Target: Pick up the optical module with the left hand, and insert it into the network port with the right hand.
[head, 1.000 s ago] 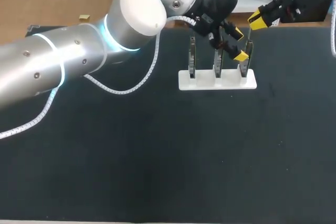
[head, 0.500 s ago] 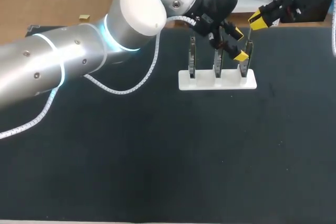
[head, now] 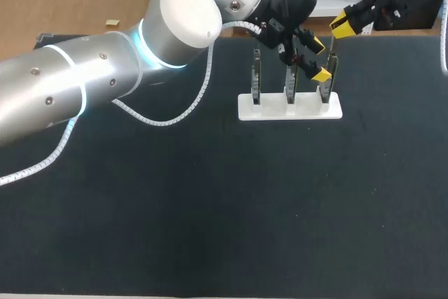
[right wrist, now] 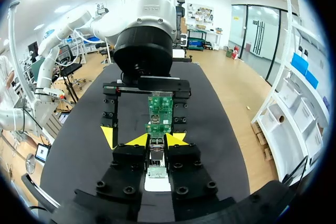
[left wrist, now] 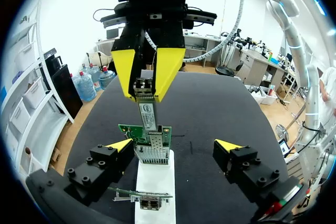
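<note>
My right gripper [left wrist: 149,74] hangs over the white stand [head: 290,108], shut on the optical module [left wrist: 148,107]. The slim metal module points down, and its lower end meets the metal port [left wrist: 153,152] on a green board [left wrist: 137,131] at the stand's right end. How deep it sits cannot be told. My left gripper [left wrist: 173,146] stands open around that same board, one finger on each side, touching nothing. In the head view the right gripper [head: 344,26] is above the left gripper [head: 318,59]. The right wrist view shows the module [right wrist: 156,157] between my shut fingers.
The stand [left wrist: 155,182] holds three upright boards in a row: left [head: 257,75], middle [head: 290,83] and right [head: 326,82]. It stands on a black mat [head: 210,208] near the table's far edge. My left arm [head: 105,75] spans the mat's left rear.
</note>
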`<state>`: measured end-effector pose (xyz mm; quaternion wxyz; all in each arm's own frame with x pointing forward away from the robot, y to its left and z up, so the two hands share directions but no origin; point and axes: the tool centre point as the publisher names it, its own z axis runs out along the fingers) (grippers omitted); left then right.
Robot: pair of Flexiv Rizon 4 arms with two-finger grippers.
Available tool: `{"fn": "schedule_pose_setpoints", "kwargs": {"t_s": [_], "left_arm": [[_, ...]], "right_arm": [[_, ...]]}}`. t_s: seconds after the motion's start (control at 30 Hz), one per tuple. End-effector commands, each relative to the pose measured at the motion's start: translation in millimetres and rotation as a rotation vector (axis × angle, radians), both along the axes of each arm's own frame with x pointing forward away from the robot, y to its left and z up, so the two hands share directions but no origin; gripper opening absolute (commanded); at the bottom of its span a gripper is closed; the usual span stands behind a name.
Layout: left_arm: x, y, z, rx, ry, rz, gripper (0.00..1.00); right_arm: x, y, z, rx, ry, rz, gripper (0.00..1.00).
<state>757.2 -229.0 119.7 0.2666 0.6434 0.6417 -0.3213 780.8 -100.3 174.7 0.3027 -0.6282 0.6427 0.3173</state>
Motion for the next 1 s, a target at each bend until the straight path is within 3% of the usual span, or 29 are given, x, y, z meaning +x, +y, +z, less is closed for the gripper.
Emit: {"fn": "schedule_pose_setpoints", "kwargs": {"t_s": [0.03,1.0], "left_arm": [[1.9,-1.2,0.7,0.006,0.003,-0.002,1.0],[1.9,-1.2,0.7,0.006,0.003,-0.002,1.0]], "right_arm": [[-4.7,0.0,1.4,-0.007,-0.011,-0.008,0.0],[-5.2,-0.3,-5.0,-0.01,0.002,-0.009,0.0]]}}
